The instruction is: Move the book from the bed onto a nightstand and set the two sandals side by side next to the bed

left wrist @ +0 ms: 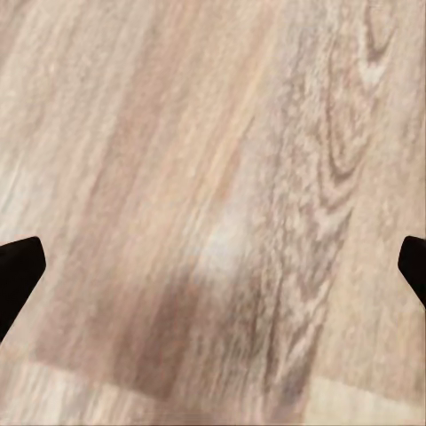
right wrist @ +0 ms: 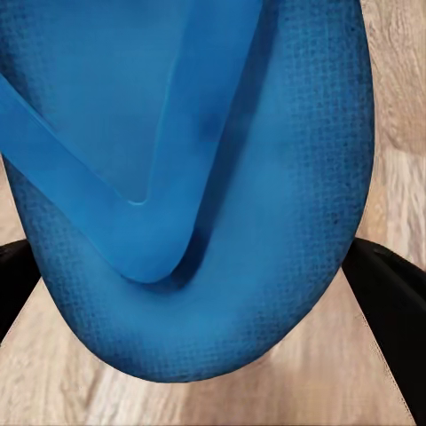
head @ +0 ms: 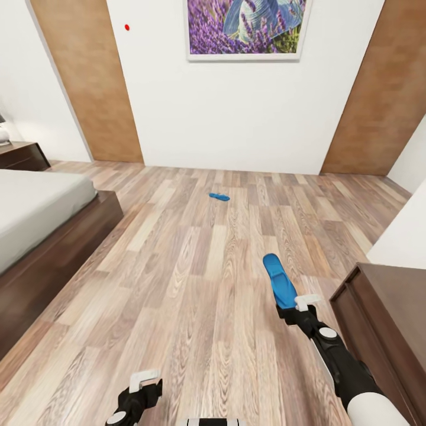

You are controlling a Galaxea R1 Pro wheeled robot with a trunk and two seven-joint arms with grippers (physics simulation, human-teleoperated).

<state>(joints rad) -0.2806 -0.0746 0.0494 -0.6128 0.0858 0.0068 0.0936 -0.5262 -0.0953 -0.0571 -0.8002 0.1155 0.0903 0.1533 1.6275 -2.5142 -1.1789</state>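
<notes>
A blue sandal is held above the wood floor by my right gripper, which is shut on its near end. Up close in the right wrist view, the sandal sits between the two black fingers. The second blue sandal lies on the floor farther off, towards the white wall. The bed, with its dark frame and pale mattress, runs along the left. Beyond it stands a nightstand. My left gripper hangs low over bare planks, its dark fingertips spread wide apart. The book is out of view.
A dark brown cabinet stands close at the right, next to my right arm. White wall with brown panels and a lavender picture closes the far side. Wood floor stretches between bed and cabinet.
</notes>
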